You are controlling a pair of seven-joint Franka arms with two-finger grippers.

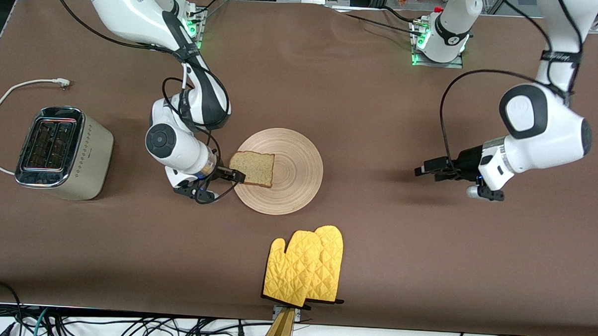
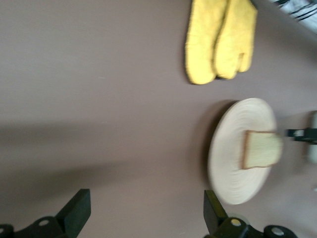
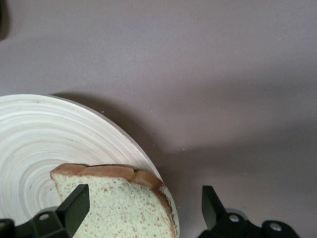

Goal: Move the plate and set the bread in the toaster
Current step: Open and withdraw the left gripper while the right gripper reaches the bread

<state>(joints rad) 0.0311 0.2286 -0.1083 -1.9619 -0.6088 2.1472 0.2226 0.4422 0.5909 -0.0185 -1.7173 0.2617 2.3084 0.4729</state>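
Note:
The pale wooden plate point(image 1: 293, 178) lies mid-table. The bread point(image 1: 253, 167) rests flat on the part of it toward the right arm's end. My right gripper point(image 1: 229, 181) is low at that rim and open. In the right wrist view the bread point(image 3: 119, 208) lies between the spread fingers of the right gripper point(image 3: 143, 208), one finger above the slice, the other off the plate point(image 3: 34, 144). The cream toaster point(image 1: 88, 155) stands at the right arm's end, slots empty. My left gripper point(image 1: 428, 171) hangs open over bare table toward the left arm's end, holding nothing point(image 2: 147, 208).
A pair of yellow oven mitts point(image 1: 305, 270) lies nearer the front camera than the plate, close to the table's edge. The toaster's white cord point(image 1: 13, 91) loops on the table beside the toaster. Brown tabletop lies between plate and toaster.

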